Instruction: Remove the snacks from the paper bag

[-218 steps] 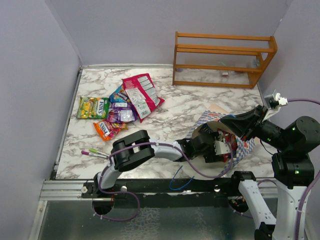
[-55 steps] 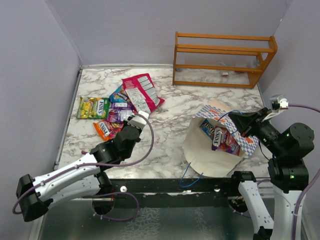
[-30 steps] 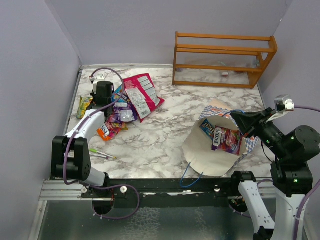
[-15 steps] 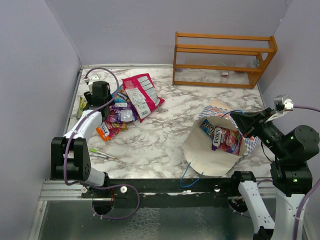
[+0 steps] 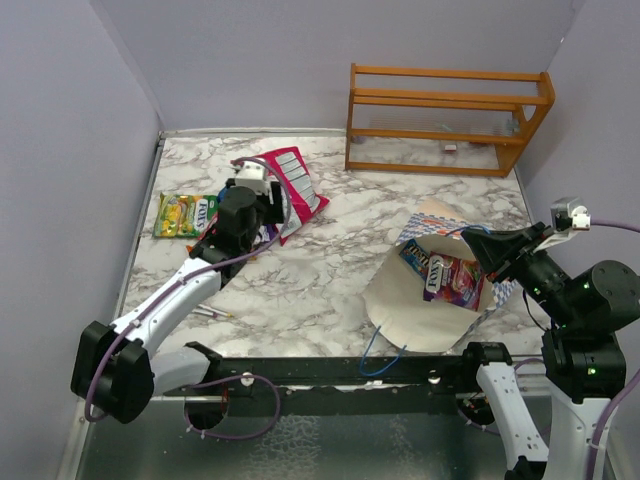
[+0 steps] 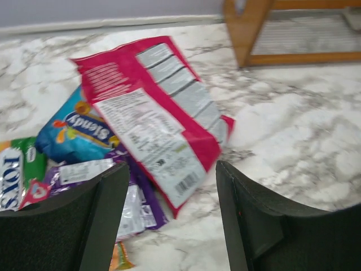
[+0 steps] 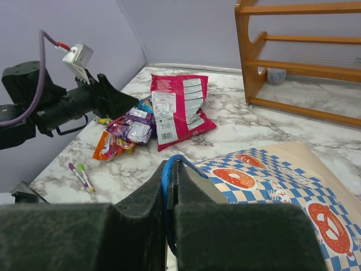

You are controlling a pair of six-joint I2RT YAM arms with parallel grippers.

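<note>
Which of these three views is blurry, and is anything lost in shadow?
Left wrist view: soft all over, the print on the red-pink packet smeared, the left gripper a dark blur. Right wrist view: background crisp, the right gripper near-black around the blue cord handle. Top external view: sharp, evenly lit, soft shadows.

Bare marble runs down the tabletop's (image 5: pixel 340 250) middle; snack pile (image 5: pixel 185 214) crowds the far-left corner, wooden rack (image 5: pixel 450 98) the far-right, paper bag (image 5: pixel 420 300) the near-right.
</note>
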